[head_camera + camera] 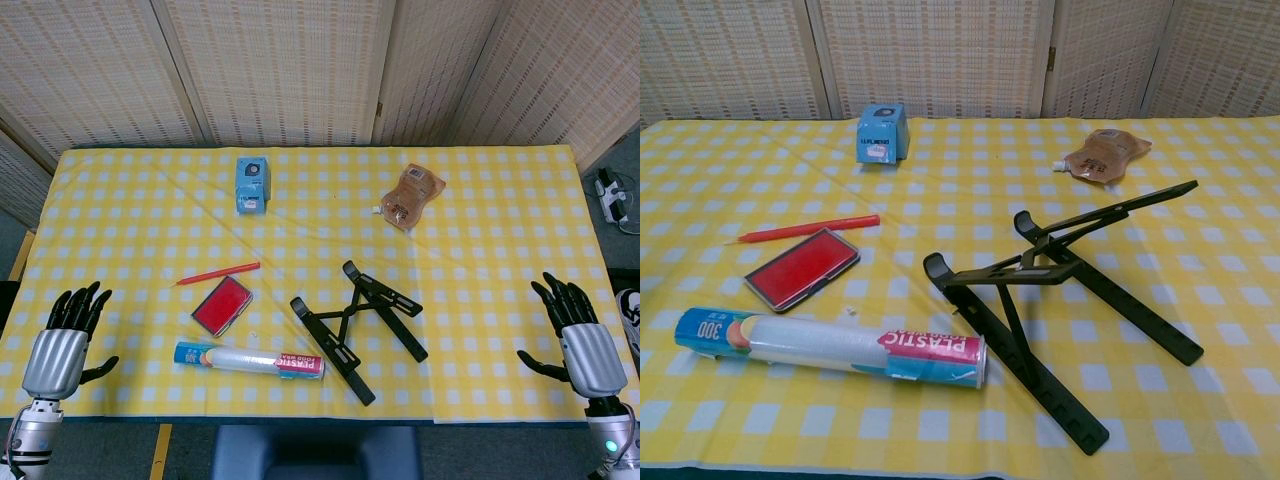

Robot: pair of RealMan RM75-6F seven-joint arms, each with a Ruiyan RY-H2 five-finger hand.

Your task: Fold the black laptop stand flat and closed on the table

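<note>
We see the black laptop stand [357,327] propped open near the desk's [500,250] front edge, untouched | left hand [65,345] and right hand [582,338] wait at opposite edges, fingers apart, empty — flanking it, we judge | plastic wrap roll [835,346] lies just left — likely clutter.

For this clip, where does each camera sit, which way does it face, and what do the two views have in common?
Head view: high above the near edge, looking down on the table; the left robot hand and right robot hand show, open, at the near corners.
Chest view: low at the near edge, looking across; no part of the robot's body shows.
Shared: the unfolded laptop stand, plastic wrap roll, red case.
</note>
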